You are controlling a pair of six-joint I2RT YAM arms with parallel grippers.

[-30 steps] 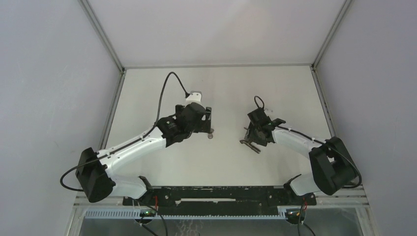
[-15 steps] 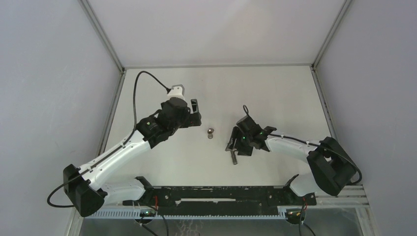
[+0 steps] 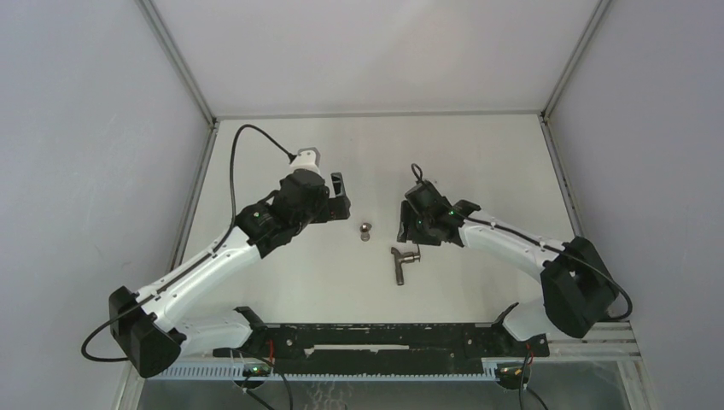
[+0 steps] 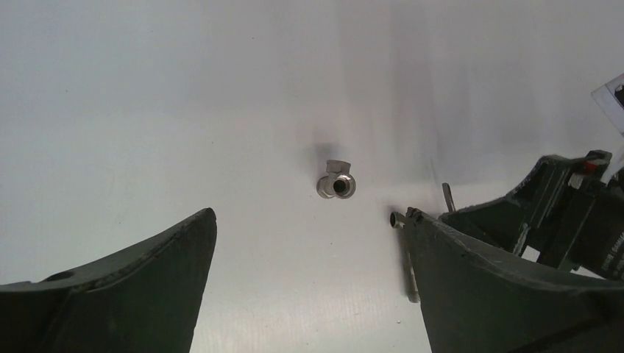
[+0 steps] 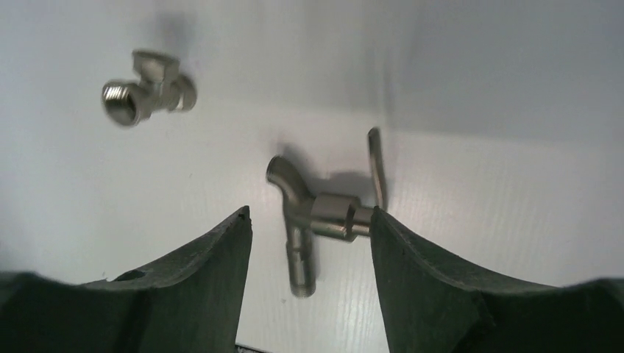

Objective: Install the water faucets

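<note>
Though holding nothing yet, leaves room for slips. On the left: left gripper (image 3: 341, 198) spread wide and empty, near the stubby fitting (image 3: 365, 229) lying loose on the table (image 3: 478, 154); could roll it away by closing off-centre. On the right: stem with lever handle (image 3: 403, 260) flat just beside the right gripper (image 3: 410, 229), likewise spread, empty; could pinch the thin lever and skew the threads.

No readable writing is showing anywhere. Faint white print on the black plastic housing (image 4: 605, 246) is blurring past legibility, and the white sticker corner (image 4: 612, 97) just above that housing is showing nothing legible.
</note>
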